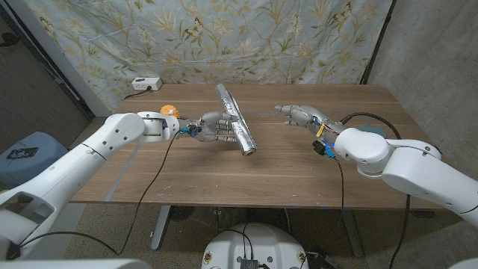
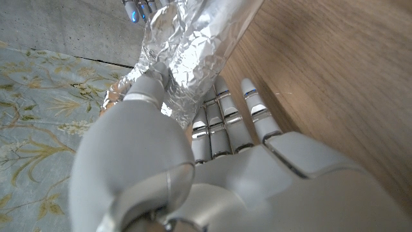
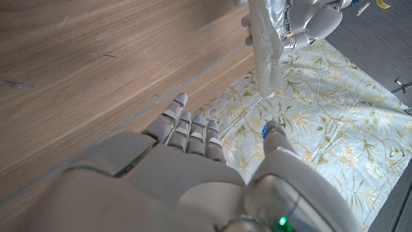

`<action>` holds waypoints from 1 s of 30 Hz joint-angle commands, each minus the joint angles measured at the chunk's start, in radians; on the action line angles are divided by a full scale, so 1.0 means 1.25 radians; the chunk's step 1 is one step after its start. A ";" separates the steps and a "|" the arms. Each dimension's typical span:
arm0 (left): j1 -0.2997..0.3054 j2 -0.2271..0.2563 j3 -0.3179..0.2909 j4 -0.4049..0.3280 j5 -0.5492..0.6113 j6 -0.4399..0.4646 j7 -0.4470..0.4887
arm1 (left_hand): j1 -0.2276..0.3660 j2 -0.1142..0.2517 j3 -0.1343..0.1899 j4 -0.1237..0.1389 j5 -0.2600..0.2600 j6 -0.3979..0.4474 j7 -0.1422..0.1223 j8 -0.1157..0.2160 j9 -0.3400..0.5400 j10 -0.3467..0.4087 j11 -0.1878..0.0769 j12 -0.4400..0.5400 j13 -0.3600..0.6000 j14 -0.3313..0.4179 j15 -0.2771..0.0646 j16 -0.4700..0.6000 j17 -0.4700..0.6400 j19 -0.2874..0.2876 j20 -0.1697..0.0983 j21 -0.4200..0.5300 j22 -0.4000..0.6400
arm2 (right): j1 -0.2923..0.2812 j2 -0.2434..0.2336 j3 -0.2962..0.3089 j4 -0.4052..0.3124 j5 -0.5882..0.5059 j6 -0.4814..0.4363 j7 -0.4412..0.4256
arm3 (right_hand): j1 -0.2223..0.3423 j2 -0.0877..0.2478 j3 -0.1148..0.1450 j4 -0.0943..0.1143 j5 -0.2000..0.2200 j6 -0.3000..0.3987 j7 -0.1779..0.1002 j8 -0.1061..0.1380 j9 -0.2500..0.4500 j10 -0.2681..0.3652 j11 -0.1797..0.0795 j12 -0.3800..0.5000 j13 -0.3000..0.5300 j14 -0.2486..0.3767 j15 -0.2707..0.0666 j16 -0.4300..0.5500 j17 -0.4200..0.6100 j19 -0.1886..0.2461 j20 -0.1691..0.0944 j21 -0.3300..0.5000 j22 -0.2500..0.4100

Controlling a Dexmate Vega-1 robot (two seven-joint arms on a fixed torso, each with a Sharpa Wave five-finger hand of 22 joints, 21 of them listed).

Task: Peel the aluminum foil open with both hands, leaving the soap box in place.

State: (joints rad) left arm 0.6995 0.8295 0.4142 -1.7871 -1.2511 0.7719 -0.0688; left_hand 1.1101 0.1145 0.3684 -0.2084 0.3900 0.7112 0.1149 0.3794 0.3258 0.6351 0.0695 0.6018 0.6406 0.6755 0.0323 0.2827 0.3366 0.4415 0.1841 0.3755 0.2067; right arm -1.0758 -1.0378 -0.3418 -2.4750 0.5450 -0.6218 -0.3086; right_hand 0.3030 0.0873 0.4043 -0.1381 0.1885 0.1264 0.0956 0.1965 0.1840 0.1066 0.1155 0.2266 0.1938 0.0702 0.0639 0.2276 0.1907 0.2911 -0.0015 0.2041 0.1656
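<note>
On the table point(image 1: 187, 175) we see the left hand point(image 1: 214, 128) gripping the foil-wrapped soap box point(image 1: 236, 120) near mid-table, tilted toward the far edge. Our right hand point(image 1: 299, 115) hovers loose, fingers apart, empty. The left wrist view shows thumb point(image 2: 145, 90) pressing crinkled foil.

Left hand point(image 1: 214, 128) gripping, right hand point(image 1: 297, 114) open, apart
</note>
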 commanded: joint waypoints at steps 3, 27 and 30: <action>-0.020 -0.002 0.026 -0.021 0.042 0.021 0.018 | 0.026 0.022 0.039 0.031 0.007 0.093 -0.006 0.102 0.028 0.032 -0.020 0.006 0.007 0.007 -0.002 0.003 0.004 0.005 0.004 0.008 0.004 | 0.048 0.009 -0.035 -0.027 -0.032 -0.027 0.014 | 0.015 -0.001 0.000 -0.005 0.001 0.001 0.011 0.000 0.002 0.014 0.006 0.006 0.004 0.010 0.008 0.004 0.001 0.008 0.010 0.000 0.001; -0.029 -0.007 0.046 -0.058 0.080 0.031 0.031 | 0.041 0.018 0.052 0.027 0.023 0.094 -0.005 0.107 0.049 0.035 -0.019 0.011 0.020 0.010 -0.003 0.005 0.006 0.008 0.004 0.015 0.004 | 0.182 0.071 -0.133 -0.022 -0.072 -0.127 0.063 | 0.056 -0.015 -0.004 -0.022 0.006 -0.009 0.063 -0.007 0.005 0.046 0.053 0.018 0.017 0.043 0.049 0.003 0.005 0.024 0.052 -0.006 0.002; -0.031 -0.008 0.048 -0.064 0.085 0.033 0.035 | 0.043 0.019 0.053 0.028 0.024 0.092 -0.005 0.107 0.052 0.033 -0.018 0.011 0.021 0.009 -0.003 0.006 0.007 0.007 0.005 0.015 0.004 | 0.201 0.076 -0.142 -0.022 -0.070 -0.145 0.074 | 0.061 -0.015 -0.007 -0.019 0.006 -0.024 0.074 -0.010 0.006 0.044 0.070 0.019 0.021 0.044 0.065 0.001 0.008 0.021 0.065 -0.008 0.002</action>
State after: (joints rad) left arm 0.6692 0.8232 0.4622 -1.8478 -1.1648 0.8048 -0.0311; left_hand 1.1282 0.0964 0.3808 -0.2208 0.4142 0.7253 0.1288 0.3795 0.3625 0.6421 0.0765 0.6070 0.6483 0.6789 0.0286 0.2827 0.3413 0.4467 0.1894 0.3903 0.2067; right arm -0.9006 -0.9720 -0.4749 -2.5111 0.4623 -0.7392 -0.2521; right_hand 0.3633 0.0684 0.3961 -0.1603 0.1925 0.1100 0.1253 0.1917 0.1888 0.1611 0.1826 0.2421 0.2151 0.1271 0.1291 0.2306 0.1953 0.3153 0.0670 0.1954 0.1653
